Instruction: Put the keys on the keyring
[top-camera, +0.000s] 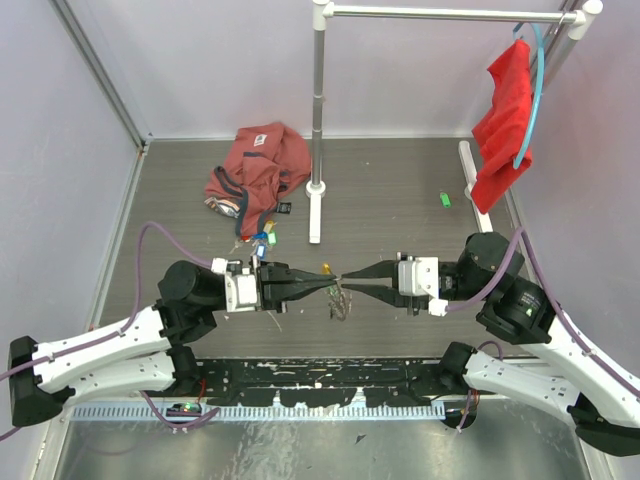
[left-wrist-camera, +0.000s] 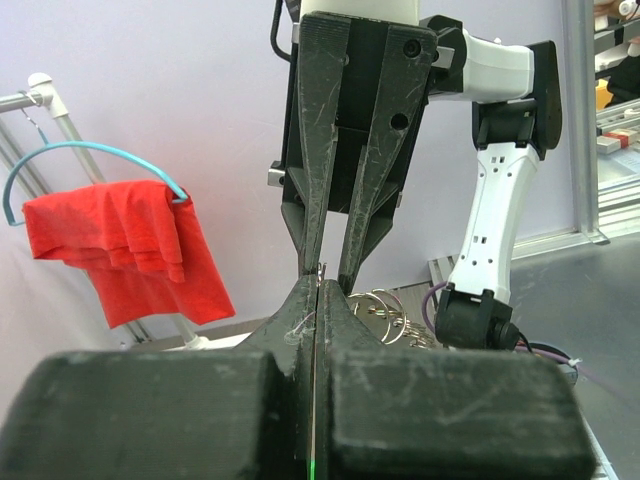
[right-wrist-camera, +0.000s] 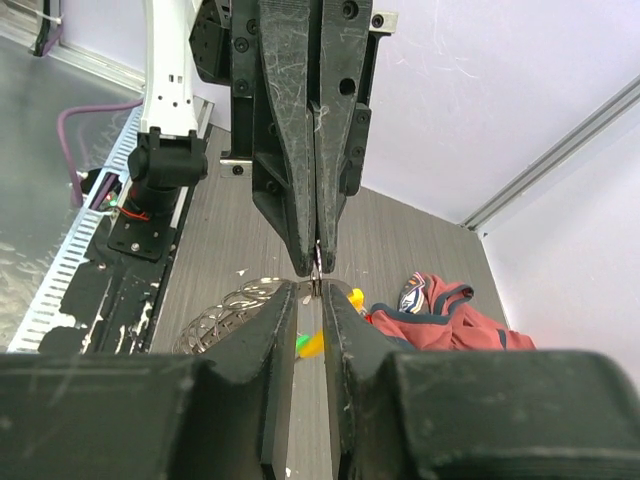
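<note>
Above surface (top-camera: 400, 200) centre | left fingers (top-camera: 300, 285) pinched shut on keyring (top-camera: 340, 300), hanging at tips | right fingers (top-camera: 372, 272) narrow, gap showed | step needed right closing square on ring wire, no tugging

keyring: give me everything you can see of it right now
The keyring is a thin metal loop packed with small silvery keys, plus a yellow-orange tag. It hangs between the two tool tips, and the bunch droops just below them. The shut left tool appears to pinch the loop's wire. The right tool straddles the wire with its jaws narrowly apart. Whether the bunch rests on anything is unclear.
</note>
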